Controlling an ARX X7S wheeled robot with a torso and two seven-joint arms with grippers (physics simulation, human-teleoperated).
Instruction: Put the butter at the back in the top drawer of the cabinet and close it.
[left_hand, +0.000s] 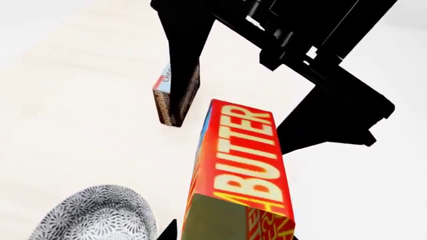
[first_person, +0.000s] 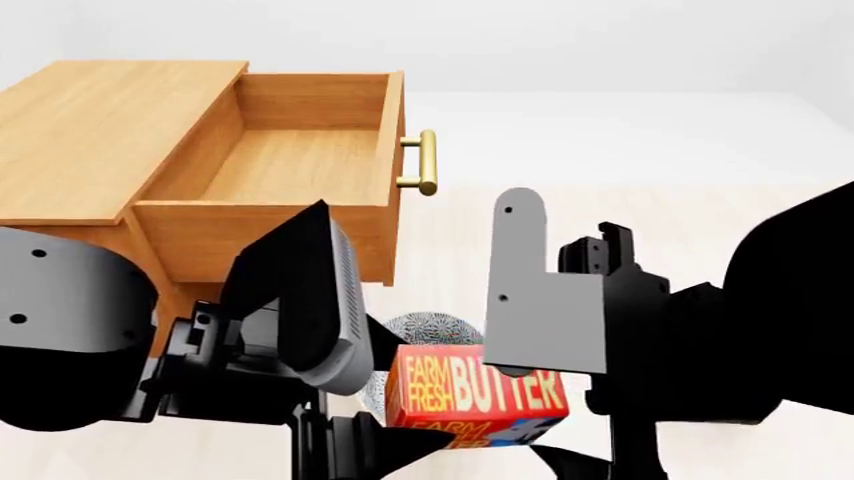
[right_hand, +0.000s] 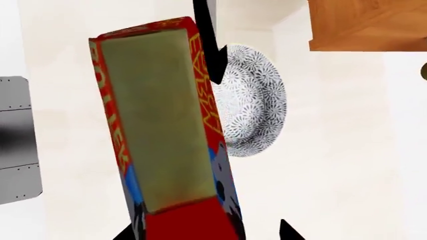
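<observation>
Pale floor, white walls | drawer (first_person: 287, 165) of cabinet (first_person: 100, 130) pulled open, ready to load | butter (first_person: 478, 388) lifted below it, near bowl (first_person: 424, 331), seemingly held by left gripper | right gripper close by, grip unclear | pudding box (left_hand: 177, 95) aside

Head cam looks fwd/down over both arms; both wrist cams sit close on the butter (left_hand: 243, 170), shared w/ head.
</observation>
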